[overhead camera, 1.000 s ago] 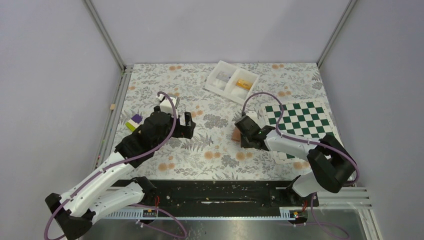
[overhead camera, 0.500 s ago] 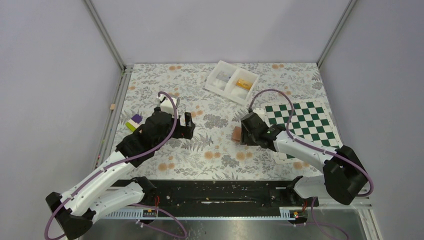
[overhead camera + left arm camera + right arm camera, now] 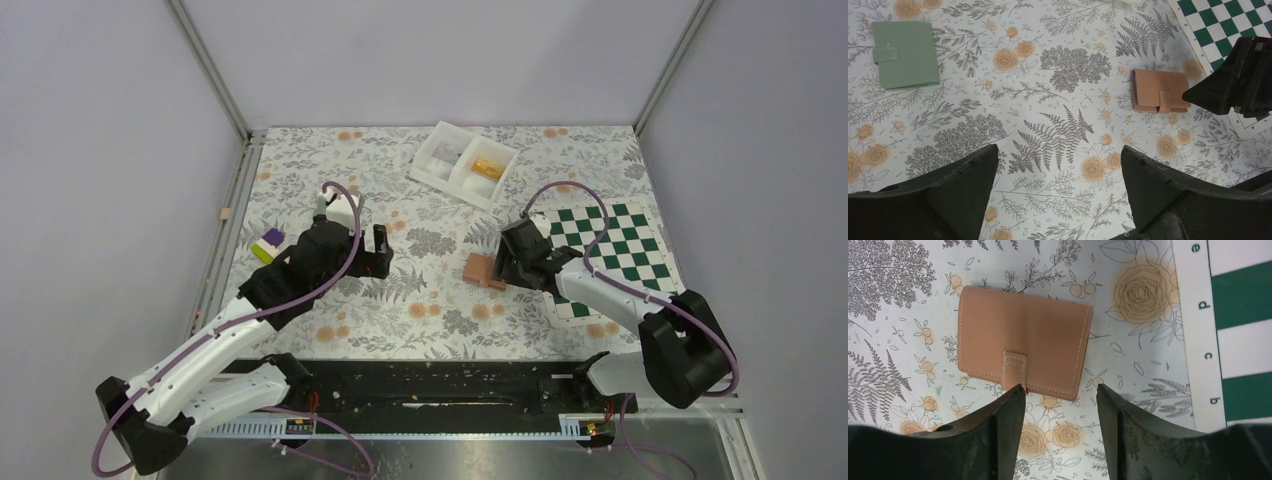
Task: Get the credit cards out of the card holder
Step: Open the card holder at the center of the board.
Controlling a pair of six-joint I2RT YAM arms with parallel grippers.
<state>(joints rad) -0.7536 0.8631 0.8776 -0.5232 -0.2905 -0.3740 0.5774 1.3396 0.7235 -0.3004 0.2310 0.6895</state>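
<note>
Both open: left fingers [image 3: 968, 180] aloft, right fingers [image 3: 998, 430] apparently just clear of the closed card holder [image 3: 1023, 340].

Bright, even light from overhead washes the floral tablecloth [image 3: 420, 300]; shadows under the left arm [image 3: 215, 345] fall faint and soft. The pale walls [image 3: 100, 150] read flat, matte. Wrist views hold the print crisp, but the fingers [image 3: 988, 440] of the right gripper [image 3: 1060, 388], close to the lens, go soft, nearly featureless black. A faint shade dims the middle of the card holder [image 3: 1023, 340].
</note>
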